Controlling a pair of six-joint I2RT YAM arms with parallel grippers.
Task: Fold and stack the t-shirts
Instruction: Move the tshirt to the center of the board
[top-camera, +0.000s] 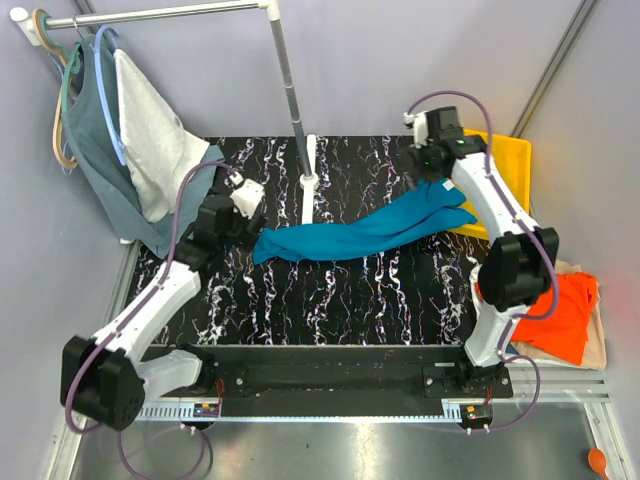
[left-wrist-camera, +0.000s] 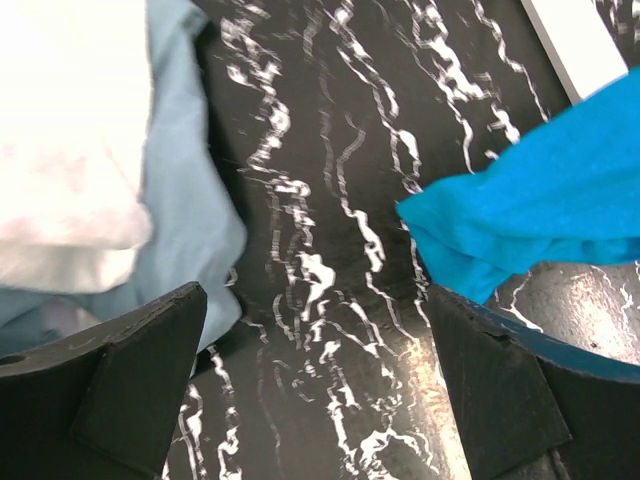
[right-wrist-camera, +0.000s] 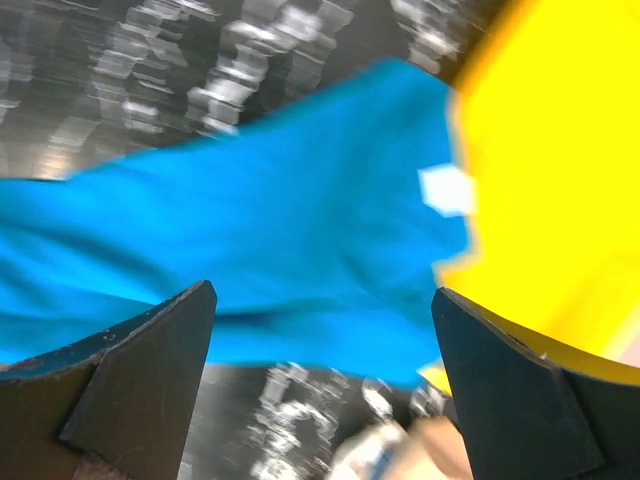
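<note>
Teal-blue t-shirt (top-camera: 365, 232) lies rumpled across the table (top-camera: 330, 300); both jaws spread wide (gripping nothing).

**Table** (top-camera: 330, 300): smooth black top veined in white, with a faint sheen like polished stone or laminate.

**On the table:** the teal-blue t-shirt (top-camera: 360, 235), soft matt cloth, creased.

**At the table's far right corner:** a yellow bin (top-camera: 512, 160) of smooth plastic.

**Off the table's right edge:** the orange t-shirt (top-camera: 565, 315) on a cream one (top-camera: 597, 345), both matt cloth.

**At the table's far side:** a pole (top-camera: 289, 90) of dull silvery metal.

**Beyond the table's far left corner:** a grey-green top (top-camera: 95, 160) and a white cloth (top-camera: 150, 140), both matt fabric.

**Over the table:** the left gripper (left-wrist-camera: 315, 385), its fingers (left-wrist-camera: 130, 390) of matt black, faintly grainy plastic.
</note>
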